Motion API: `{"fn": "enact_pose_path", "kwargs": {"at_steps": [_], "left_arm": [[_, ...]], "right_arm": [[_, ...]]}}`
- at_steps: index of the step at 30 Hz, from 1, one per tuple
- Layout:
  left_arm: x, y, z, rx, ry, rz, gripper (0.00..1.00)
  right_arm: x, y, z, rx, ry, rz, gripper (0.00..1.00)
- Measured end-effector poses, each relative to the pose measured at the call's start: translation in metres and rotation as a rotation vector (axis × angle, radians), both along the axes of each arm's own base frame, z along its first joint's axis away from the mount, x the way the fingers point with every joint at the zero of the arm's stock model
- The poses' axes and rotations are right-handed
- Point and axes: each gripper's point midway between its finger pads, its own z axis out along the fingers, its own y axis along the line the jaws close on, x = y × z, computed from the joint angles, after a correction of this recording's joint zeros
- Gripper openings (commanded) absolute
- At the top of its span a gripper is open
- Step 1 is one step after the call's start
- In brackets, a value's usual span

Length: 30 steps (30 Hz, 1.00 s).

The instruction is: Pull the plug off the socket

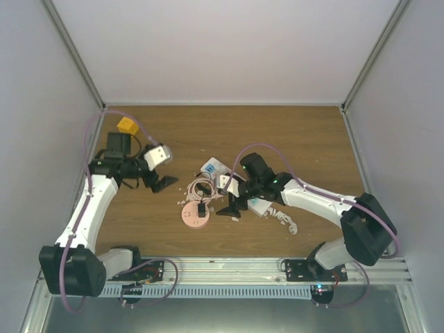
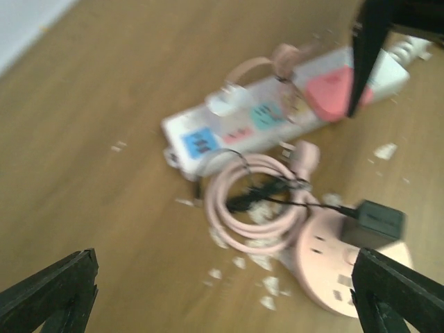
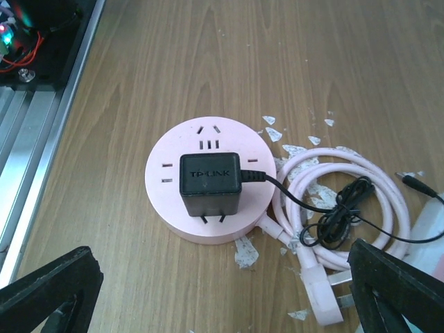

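Observation:
The plug (image 3: 210, 182) is a black adapter block on top of the round pink socket (image 3: 166, 202). Two of the socket's slots show at its near edge. The plug's thin black cord (image 3: 333, 215) runs right into a tangle. My right gripper (image 3: 222, 272) hovers open just short of the socket, with nothing between its fingers. In the top view the right gripper (image 1: 234, 201) is right of the socket (image 1: 194, 220) and plug (image 1: 201, 209). My left gripper (image 1: 156, 184) is open to the left of it. The blurred left wrist view shows the plug (image 2: 374, 222) and socket (image 2: 326, 270) at lower right, ahead of the left gripper (image 2: 222, 281).
A white power strip (image 1: 214, 167) with coloured labels lies behind the socket. A coiled pink cable (image 3: 374, 173) with a pink plug head lies beside the socket. White scraps (image 3: 246, 253) litter the wood. A yellow block (image 1: 127, 125) sits far left. A metal rail (image 3: 41, 139) borders the near edge.

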Motion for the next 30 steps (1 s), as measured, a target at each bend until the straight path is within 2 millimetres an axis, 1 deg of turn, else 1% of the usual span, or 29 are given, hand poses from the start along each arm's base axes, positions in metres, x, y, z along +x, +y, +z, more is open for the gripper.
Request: {"fn": "enact_pose_path", "kwargs": {"at_steps": [4,8,12,15,20,26,30], "left_arm": [[-0.036,-0.02,-0.041,0.001,0.121,-0.066,0.99],[-0.059,-0.036,-0.075,0.013,0.238,-0.1,0.99],[-0.074,-0.048,-0.104,0.043,0.317,-0.107,0.99],[-0.079,-0.053,-0.116,0.069,0.35,-0.102,0.99],[-0.073,-0.055,-0.127,0.095,0.368,-0.073,0.99],[-0.074,-0.058,-0.143,0.142,0.407,-0.073,0.9],[-0.073,-0.055,-0.151,0.172,0.419,-0.062,0.83]], "right_arm": [[-0.004,0.006,-0.013,-0.02,0.009,0.025,0.91],[-0.009,0.015,-0.025,-0.044,0.004,0.051,0.85],[-0.014,0.024,-0.035,-0.066,0.0,0.068,0.82],[-0.017,0.03,-0.041,-0.075,-0.002,0.074,0.8],[-0.014,0.034,-0.052,-0.094,0.003,0.057,0.74],[-0.009,0.037,-0.058,-0.101,0.006,0.034,0.68],[-0.006,0.039,-0.064,-0.107,0.009,0.024,0.66]]}}
